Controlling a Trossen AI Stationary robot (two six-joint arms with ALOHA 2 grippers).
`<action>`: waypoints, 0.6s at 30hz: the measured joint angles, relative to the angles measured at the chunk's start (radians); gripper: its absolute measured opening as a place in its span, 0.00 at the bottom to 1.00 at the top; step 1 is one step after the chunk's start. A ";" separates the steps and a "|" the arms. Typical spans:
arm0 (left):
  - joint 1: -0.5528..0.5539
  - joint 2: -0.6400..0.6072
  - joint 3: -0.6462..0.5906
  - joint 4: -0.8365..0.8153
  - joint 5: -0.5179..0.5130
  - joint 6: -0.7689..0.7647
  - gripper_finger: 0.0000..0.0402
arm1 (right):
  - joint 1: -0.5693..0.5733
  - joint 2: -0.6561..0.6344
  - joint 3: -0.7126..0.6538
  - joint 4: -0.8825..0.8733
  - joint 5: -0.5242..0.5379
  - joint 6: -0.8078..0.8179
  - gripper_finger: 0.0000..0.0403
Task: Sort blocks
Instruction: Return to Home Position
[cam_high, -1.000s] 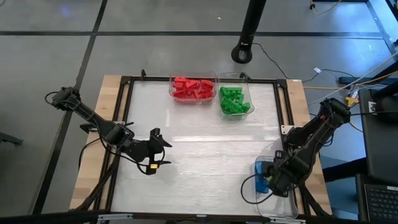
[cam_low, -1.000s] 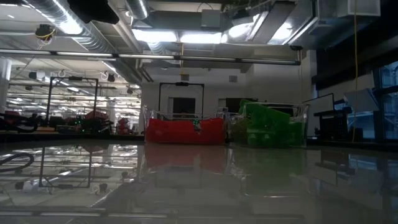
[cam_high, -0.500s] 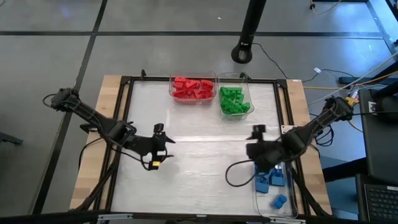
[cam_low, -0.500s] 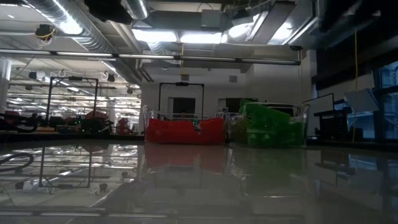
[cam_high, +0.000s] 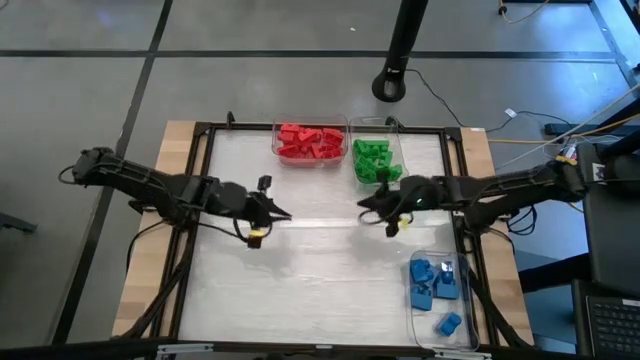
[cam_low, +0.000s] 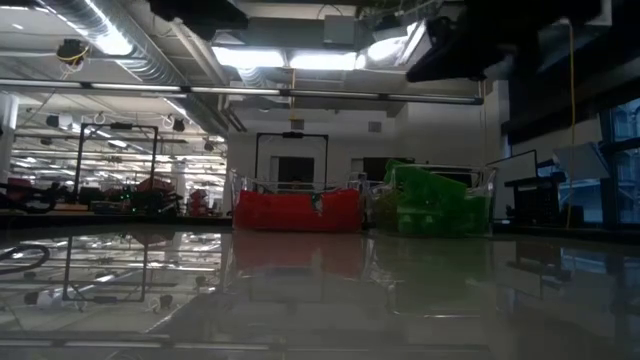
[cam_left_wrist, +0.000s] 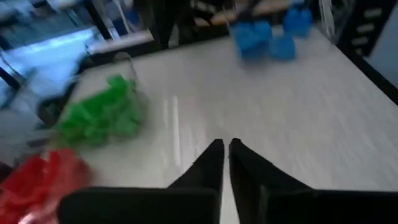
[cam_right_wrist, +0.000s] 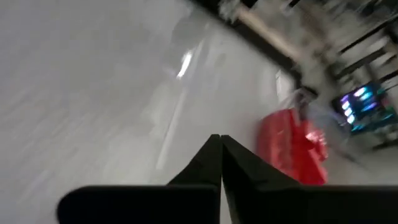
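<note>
The blocks lie sorted in three clear bins. Red blocks (cam_high: 311, 141) and green blocks (cam_high: 376, 162) fill two bins at the table's far edge, and blue blocks (cam_high: 437, 290) lie in a bin at the near right. My left gripper (cam_high: 284, 212) hangs over the table's middle left, shut, with nothing between its fingers (cam_left_wrist: 225, 144). My right gripper (cam_high: 362, 208) faces it from the right, just near of the green bin, also shut and holding nothing (cam_right_wrist: 217, 139). The low view shows the red blocks (cam_low: 297, 210) and green blocks (cam_low: 430, 204) across the bare tabletop.
A black frame (cam_high: 200, 180) rims the white tabletop (cam_high: 320, 270). A black stand's base (cam_high: 392, 85) sits on the floor beyond the far edge. Cables run along the right side (cam_high: 520, 140). Bare tabletop lies between the two grippers and toward the near edge.
My right gripper has swung from over the blue bin at the near right toward the table's middle, rolling and levelling out, and has shut. My left gripper has moved toward the table's right and a little toward the far edge, and has shut. No block has moved.
</note>
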 joint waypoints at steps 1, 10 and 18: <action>0.013 -0.021 -0.027 0.038 0.004 0.011 0.02 | -0.024 -0.032 -0.043 0.058 -0.024 -0.013 0.04; 0.081 -0.270 -0.319 0.347 0.005 0.053 0.04 | -0.098 -0.304 -0.324 0.333 -0.056 -0.035 0.14; 0.081 -0.451 -0.492 0.382 0.001 0.046 0.02 | -0.097 -0.500 -0.497 0.392 -0.050 -0.026 0.14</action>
